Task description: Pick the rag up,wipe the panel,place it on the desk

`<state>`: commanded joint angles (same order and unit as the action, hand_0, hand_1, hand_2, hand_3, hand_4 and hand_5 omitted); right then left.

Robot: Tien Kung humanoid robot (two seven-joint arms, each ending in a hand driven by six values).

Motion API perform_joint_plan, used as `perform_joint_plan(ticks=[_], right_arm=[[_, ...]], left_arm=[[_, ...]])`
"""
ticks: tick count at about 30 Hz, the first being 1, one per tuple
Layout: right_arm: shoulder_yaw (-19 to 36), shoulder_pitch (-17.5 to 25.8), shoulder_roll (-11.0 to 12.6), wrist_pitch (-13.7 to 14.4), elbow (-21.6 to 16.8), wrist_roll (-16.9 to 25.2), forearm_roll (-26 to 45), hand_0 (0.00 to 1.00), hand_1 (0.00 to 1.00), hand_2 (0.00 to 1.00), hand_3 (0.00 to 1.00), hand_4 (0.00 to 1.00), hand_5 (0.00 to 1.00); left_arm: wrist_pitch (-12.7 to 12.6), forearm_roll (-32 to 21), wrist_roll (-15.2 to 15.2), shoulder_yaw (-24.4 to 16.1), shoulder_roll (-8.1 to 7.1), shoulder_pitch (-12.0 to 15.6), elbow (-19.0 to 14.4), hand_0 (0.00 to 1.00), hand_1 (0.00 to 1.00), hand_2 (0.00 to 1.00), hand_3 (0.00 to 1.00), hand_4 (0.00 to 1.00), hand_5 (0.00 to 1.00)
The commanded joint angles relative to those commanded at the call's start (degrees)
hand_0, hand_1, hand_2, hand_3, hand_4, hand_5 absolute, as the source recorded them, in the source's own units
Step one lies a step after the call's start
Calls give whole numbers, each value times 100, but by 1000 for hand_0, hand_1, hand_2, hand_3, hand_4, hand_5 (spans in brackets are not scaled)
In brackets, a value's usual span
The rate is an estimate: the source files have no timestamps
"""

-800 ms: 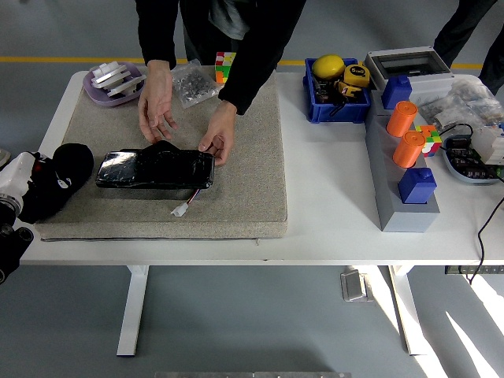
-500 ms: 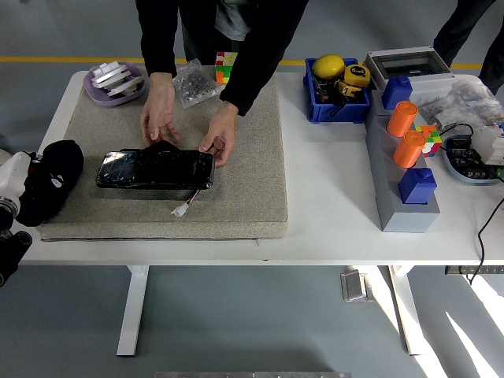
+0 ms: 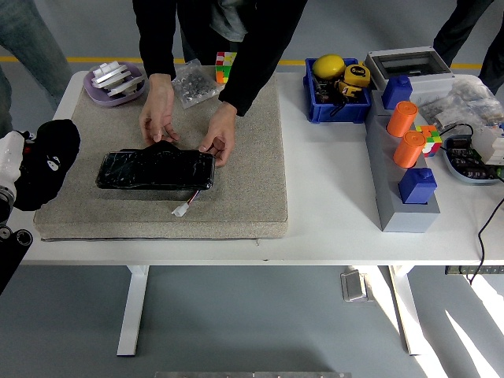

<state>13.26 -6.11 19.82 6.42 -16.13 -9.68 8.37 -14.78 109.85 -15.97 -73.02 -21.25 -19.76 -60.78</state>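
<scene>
Table's left edge: rag [image 3: 49,161] seemingly in robot hand [image 3: 16,169].

The left hand [image 3: 43,161], at 9 o'clock, is white and its fingers cannot be told apart; its arm is cut by the frame edge. The person [image 3: 220,31] at 12 o'clock is cropped above the chest. Whether a rag lies under the person's hands [image 3: 160,114] cannot be told.
</scene>
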Motion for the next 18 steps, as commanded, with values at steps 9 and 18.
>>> perform_joint_plan(ticks=[9,18], right_arm=[[-30,-55,13,-3,9,26,30,657,653,671,566,938,479],[113,-43,35,42,12,-31,-63,656,652,669,566,938,476]], left_arm=[[39,-86,-77,398,115,-274,74,194,128,496,428,156,2],[67,-106,-231,865,182,-380,39,188,126,502,431,158,2]])
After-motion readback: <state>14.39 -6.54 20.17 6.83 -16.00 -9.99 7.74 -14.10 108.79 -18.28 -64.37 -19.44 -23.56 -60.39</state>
